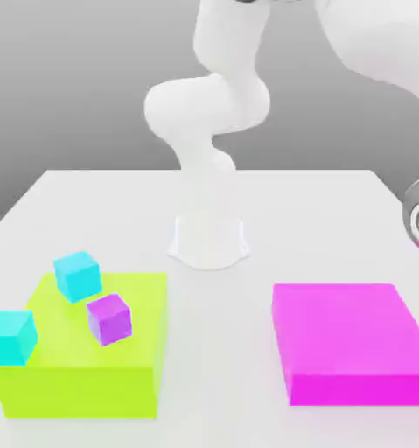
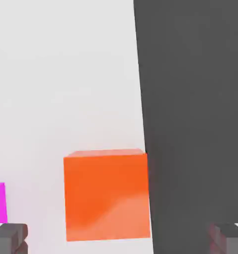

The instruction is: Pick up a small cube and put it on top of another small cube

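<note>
My hand, fingers spread wide, hovered over the orange cube at the tabletop edge; descending and closing came next.

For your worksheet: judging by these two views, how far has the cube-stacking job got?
Done: nothing stacked. The two cyan cubes and the purple cube sit apart on the green block. In hand: the open gripper faces an orange cube. Left: grasping, lifting, stacking.
</note>
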Robot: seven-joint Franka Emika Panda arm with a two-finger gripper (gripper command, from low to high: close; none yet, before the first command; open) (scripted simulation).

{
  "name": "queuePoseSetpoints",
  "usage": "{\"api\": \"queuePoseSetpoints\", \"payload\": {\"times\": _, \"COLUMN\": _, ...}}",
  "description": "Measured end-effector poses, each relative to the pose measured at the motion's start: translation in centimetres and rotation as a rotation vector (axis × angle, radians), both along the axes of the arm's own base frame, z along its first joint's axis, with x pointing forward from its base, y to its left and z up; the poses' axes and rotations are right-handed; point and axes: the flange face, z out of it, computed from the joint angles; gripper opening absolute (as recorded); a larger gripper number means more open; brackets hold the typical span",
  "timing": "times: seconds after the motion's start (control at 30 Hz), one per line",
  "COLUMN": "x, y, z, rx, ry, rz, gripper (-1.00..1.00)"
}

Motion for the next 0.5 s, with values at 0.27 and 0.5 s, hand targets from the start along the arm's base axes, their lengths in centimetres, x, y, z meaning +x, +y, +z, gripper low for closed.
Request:
{"api": "queuePoseSetpoints", "payload": {"times": 0.27, "x": -0.2, "y": 0.0, "z": -3.1, "rx": -0.002, "ry": 0.004, "rz": 0.004, "gripper": -1.0}}
{"api": "queuePoseSetpoints", "payload": {"times": 0.5, "x": 2.3, "y": -6.1, "z": 5.5, "rx": -0.021, "ry": -0.014, "rz": -0.125, "gripper": -1.0}}
